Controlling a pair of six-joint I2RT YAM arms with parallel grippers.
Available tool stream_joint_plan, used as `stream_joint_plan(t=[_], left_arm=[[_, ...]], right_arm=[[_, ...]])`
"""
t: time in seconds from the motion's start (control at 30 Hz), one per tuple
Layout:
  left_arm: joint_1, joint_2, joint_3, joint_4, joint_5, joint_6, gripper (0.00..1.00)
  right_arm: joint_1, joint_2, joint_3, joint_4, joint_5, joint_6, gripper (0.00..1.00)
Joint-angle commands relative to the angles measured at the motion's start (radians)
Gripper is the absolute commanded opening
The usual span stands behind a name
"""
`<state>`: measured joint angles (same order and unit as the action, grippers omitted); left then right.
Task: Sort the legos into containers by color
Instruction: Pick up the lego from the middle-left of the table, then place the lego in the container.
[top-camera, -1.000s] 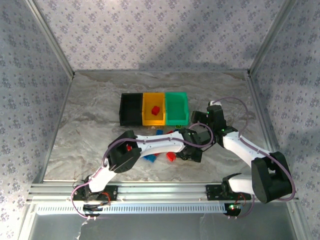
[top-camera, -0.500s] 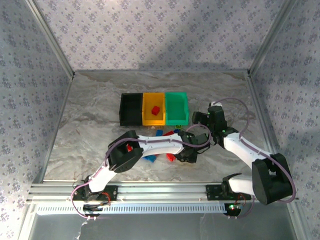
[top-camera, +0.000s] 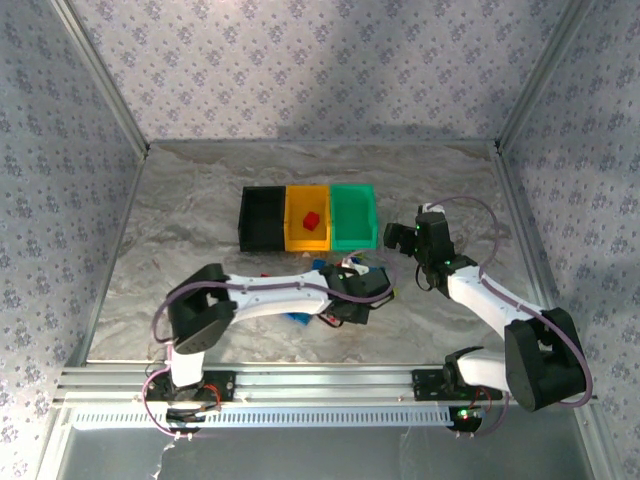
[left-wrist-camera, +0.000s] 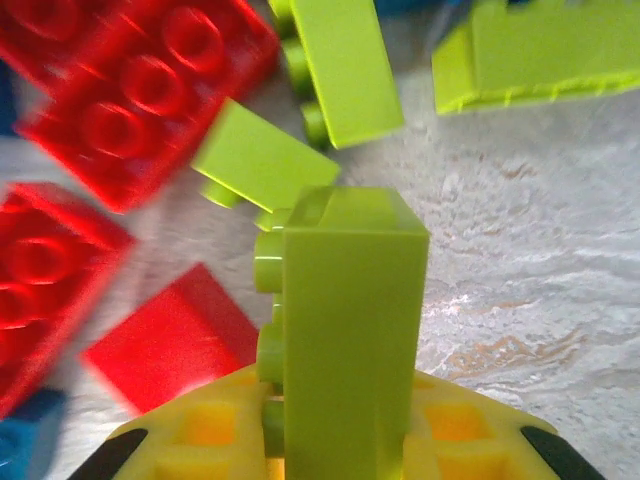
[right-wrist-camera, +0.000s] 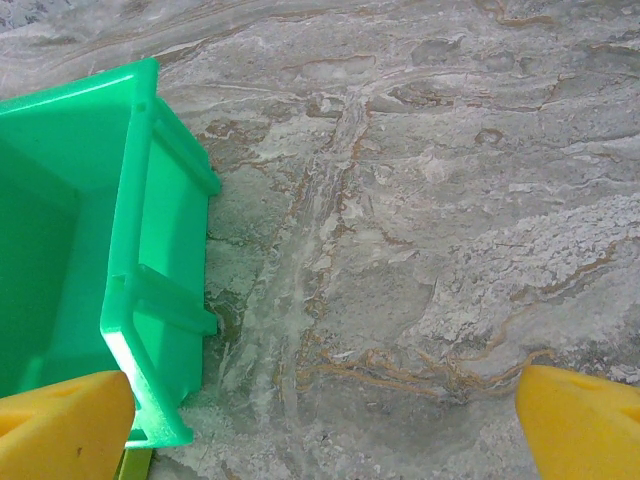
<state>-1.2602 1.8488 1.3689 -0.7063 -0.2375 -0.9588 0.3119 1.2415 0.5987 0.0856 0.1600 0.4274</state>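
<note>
Pickup is judged done: a lime-green rectangular plastic brick (left-wrist-camera: 350, 330) is clamped in the left gripper (left-wrist-camera: 340, 432) above the loose brick pile (left-wrist-camera: 130, 100), and carriage to the green open-topped plastic bin (top-camera: 353, 215) is required next.

The top camera sits high behind the arm bases, looking down and forward over the whole surface (top-camera: 180, 220). The left wrist camera looks down, very near a lime brick (left-wrist-camera: 350, 330) and loose bricks (left-wrist-camera: 130, 100). The right wrist camera looks down closely beside the green bin (right-wrist-camera: 160, 250), which the top view shares.
</note>
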Motion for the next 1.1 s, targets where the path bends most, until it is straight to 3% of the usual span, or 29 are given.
stream_joint_plan(t=[0.0, 0.23, 0.5, 0.7, 0.8, 1.07], left_arm=[[0.032, -0.107, -0.017, -0.042, -0.141, 0.051, 0.10], [0.238, -0.292, -0.103, -0.102, -0.171, 0.171, 0.10], [0.554, -0.414, -0.194, 0.001, -0.038, 0.335, 0.13], [0.727, -0.299, -0.131, 0.021, 0.056, 0.442, 0.16], [0.771, -0.226, -0.082, 0.052, 0.077, 0.493, 0.18], [0.816, -0.062, 0.044, 0.033, 0.103, 0.556, 0.46]], right_arm=[[-0.001, -0.003, 0.003, 0.004, -0.003, 0.011, 1.00], [0.002, 0.016, 0.014, 0.002, -0.018, 0.014, 1.00], [0.006, 0.028, 0.025, -0.007, -0.027, 0.013, 1.00], [0.010, 0.027, 0.029, -0.012, -0.032, 0.014, 1.00], [0.011, 0.033, 0.032, -0.012, -0.045, 0.016, 1.00], [0.017, 0.052, 0.044, -0.015, -0.068, 0.026, 1.00]])
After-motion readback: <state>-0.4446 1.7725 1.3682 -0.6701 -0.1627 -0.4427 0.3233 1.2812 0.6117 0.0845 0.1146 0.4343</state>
